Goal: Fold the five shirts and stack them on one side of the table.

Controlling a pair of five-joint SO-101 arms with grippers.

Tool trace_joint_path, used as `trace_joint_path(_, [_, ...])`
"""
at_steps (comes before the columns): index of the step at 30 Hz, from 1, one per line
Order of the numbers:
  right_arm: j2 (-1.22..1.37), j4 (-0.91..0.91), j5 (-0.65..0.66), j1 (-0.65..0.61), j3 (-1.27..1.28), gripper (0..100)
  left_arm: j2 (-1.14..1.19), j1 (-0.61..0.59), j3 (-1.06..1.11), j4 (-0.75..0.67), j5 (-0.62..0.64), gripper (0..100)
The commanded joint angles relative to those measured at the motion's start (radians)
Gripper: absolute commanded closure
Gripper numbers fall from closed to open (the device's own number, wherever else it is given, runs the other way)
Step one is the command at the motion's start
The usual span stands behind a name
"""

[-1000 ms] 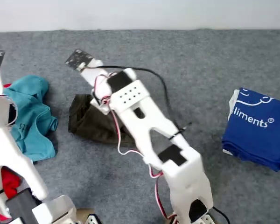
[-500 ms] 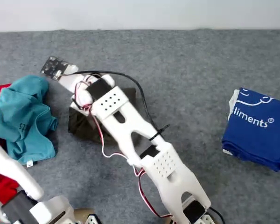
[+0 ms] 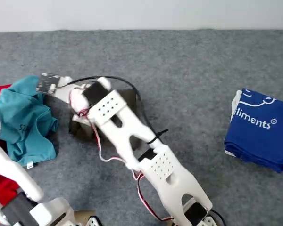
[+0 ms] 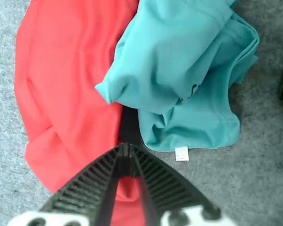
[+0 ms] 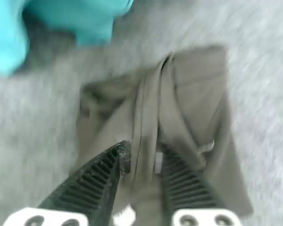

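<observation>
Right claw point(image 5: 141, 159) hovers empty over the crumpled dark olive cloth shirt point(image 5: 193, 103) lying left of the table's point(image 3: 188, 61) middle, seemingly the start of its fold, which next calls for dragging it out flat.

The white right arm point(image 3: 127, 127) is hanging over a crumpled dark olive shirt point(image 3: 80, 129); a rumpled teal shirt point(image 3: 23, 117) is lying just beside, a folded blue shirt point(image 3: 262, 132) well apart.

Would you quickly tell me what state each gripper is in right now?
Left gripper: closed, nothing visibly held.
Right gripper: slightly open, empty above the brown shirt.
</observation>
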Motion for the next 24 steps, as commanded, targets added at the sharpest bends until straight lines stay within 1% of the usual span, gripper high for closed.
trace_joint_path(1, [-0.028,0.111,0.028,0.094,-0.044,98.7,-0.044,-0.003,-0.01,-0.025,-0.008,98])
trace_joint_path(5, [0.002,0.122,0.028,0.162,-0.052,98.5,-0.046,-0.003,-0.01,-0.02,-0.006,98])
trace_joint_path(8, [0.016,0.119,0.023,0.165,-0.041,98.5,-0.046,-0.003,-0.01,-0.018,-0.006,98])
trace_joint_path(11, [0.056,0.094,0.028,0.114,-0.029,98.5,-0.046,-0.003,-0.012,-0.018,-0.006,98])
trace_joint_path(15, [0.137,0.008,0.028,0.008,-0.029,98.5,-0.046,-0.009,-0.012,-0.018,-0.006,98])
trace_joint_path(18, [0.16,-0.03,0.028,-0.094,-0.037,98.5,-0.046,-0.06,-0.012,-0.025,-0.005,98])
trace_joint_path(20, [0.14,-0.024,0.028,-0.147,-0.08,98.5,-0.046,-0.103,-0.012,-0.026,-0.006,98])
trace_joint_path(22, [0.116,-0.004,0.026,-0.166,-0.135,98.5,-0.046,-0.14,-0.012,-0.026,-0.011,98])
trace_joint_path(24, [0.091,0.035,0.028,-0.156,-0.186,98.5,-0.046,-0.166,-0.012,-0.026,-0.011,98])
